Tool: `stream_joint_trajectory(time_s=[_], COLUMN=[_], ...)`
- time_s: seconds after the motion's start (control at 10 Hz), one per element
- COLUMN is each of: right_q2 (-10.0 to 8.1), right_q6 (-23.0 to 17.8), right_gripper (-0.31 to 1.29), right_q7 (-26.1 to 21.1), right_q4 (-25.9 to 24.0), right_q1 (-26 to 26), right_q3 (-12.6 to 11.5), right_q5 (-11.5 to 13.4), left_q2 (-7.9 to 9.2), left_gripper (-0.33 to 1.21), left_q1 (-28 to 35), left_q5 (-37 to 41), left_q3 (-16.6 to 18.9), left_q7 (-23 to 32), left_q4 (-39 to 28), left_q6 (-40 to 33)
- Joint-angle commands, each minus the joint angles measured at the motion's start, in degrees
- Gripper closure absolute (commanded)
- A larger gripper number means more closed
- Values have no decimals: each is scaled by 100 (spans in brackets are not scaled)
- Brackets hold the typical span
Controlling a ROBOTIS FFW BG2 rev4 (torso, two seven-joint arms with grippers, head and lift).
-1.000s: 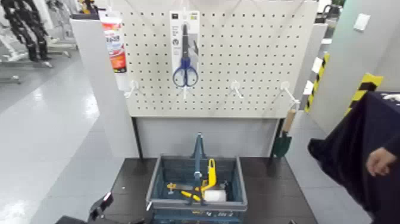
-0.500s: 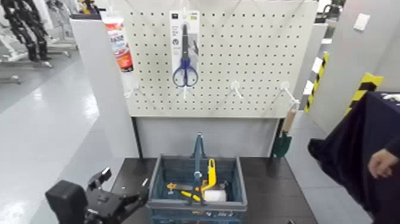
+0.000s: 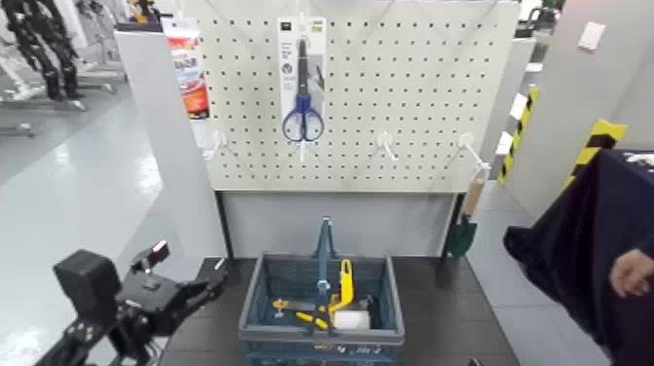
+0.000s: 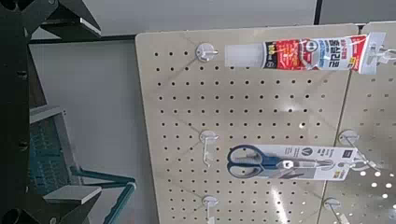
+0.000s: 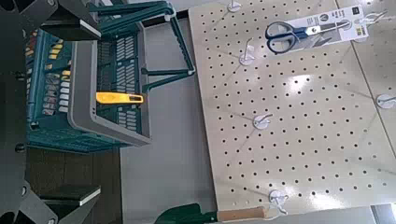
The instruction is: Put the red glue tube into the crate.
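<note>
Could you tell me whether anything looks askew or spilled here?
Nothing looks spilled or damaged. The glue hangs slightly tilted at the board's edge, while the scissors hang straight; that seems minor.

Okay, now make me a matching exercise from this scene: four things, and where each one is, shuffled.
Things
1. glue tube
2. scissors
3. trowel
4. crate

Places
A. standing on the dark surface
B. hanging at the pegboard's right side
C. hanging at the pegboard's left edge
D. on a white card, hanging right of the glue tube

Pairs: 1-C, 2-D, 3-B, 4-A
</note>
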Motion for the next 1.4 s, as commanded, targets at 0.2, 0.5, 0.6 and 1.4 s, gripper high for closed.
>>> stream_joint_trajectory(time_s=[0.2, 0.5, 0.6, 1.4], right_q2=[2, 11, 11, -25], right_q6=[14, 14, 22, 110], right_gripper=[14, 14, 14, 14], right_q7=[24, 50, 50, 191], right_q4=[32, 58, 58, 102], right_q1=[-46, -64, -73, -187], right_q3=[8, 8, 17, 70], right_q5=[-28, -45, -45, -89], left_q2=[207, 259, 259, 541], left_gripper=[13, 13, 14, 15], left_q1=[-743, -1315, -1525, -3301], left_q5=[197, 179, 170, 30], left_q3=[168, 352, 414, 168], left_q7=[-386, -650, -738, -1617], left_q4=[266, 556, 776, 2332], left_q6=[417, 487, 390, 179])
